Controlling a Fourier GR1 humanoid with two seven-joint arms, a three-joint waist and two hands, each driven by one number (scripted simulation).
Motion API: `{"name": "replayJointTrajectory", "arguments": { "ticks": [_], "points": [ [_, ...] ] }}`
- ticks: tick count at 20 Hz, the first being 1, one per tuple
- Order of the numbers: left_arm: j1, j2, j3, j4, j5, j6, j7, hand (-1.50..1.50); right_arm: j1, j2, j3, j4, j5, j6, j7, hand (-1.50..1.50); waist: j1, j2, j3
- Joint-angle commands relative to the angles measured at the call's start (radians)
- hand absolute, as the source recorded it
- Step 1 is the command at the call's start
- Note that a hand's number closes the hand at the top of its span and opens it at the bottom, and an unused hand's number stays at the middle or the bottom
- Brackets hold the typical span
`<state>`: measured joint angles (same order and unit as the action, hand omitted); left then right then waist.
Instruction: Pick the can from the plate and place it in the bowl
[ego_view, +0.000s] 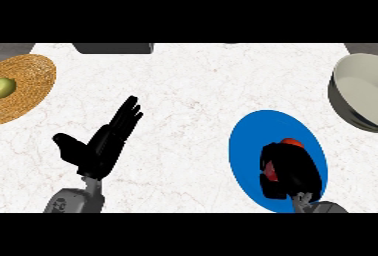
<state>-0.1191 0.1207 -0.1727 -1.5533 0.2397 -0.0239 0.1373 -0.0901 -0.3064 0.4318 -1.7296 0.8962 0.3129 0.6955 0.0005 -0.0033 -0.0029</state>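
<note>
A blue plate (255, 135) lies at the right of the white counter. On it stands a red can (291, 143), mostly hidden by my right hand (295, 170), whose fingers curl round it from the near side. Only the can's top and a strip of its left side show. A pale grey-green bowl (359, 92) sits at the right edge, beyond the plate. My left hand (103, 142) is open at the lower left, fingers straight and pointing away, holding nothing.
A woven straw plate (29, 82) with a green fruit (6, 87) lies at the left edge. A dark grey block (113, 48) sits at the counter's far edge. Bare white counter stretches between the two plates.
</note>
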Motion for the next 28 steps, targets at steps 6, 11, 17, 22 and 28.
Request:
{"name": "replayJointTrajectory", "arguments": {
  "ticks": [6,11,17,22,28],
  "points": [
    [-0.017,0.000,0.067,0.022,-0.008,-0.053,0.009,0.00,0.002,0.042,-0.002,0.018,0.123,0.006,-0.070,1.50,-0.002,0.003,0.003],
    [0.036,-0.063,-0.001,-0.009,-0.065,-0.008,-0.007,0.00,-0.010,0.024,-0.062,-0.004,0.176,0.031,-0.012,1.50,-0.001,0.003,0.003],
    [-0.008,-0.033,0.041,-0.013,-0.036,-0.038,0.032,0.00,-0.145,0.065,-0.203,0.202,0.188,-0.035,0.029,1.50,0.004,0.004,0.003],
    [0.007,0.024,0.102,-0.055,0.030,-0.090,0.078,0.00,-0.108,0.042,-0.250,-0.094,0.150,0.032,0.087,1.50,-0.004,0.000,0.003],
    [-0.011,-0.047,0.044,0.000,-0.052,-0.031,0.035,0.00,-0.195,0.021,-0.267,-0.334,0.201,0.158,0.209,1.50,-0.007,0.000,0.002]
  ]
}}
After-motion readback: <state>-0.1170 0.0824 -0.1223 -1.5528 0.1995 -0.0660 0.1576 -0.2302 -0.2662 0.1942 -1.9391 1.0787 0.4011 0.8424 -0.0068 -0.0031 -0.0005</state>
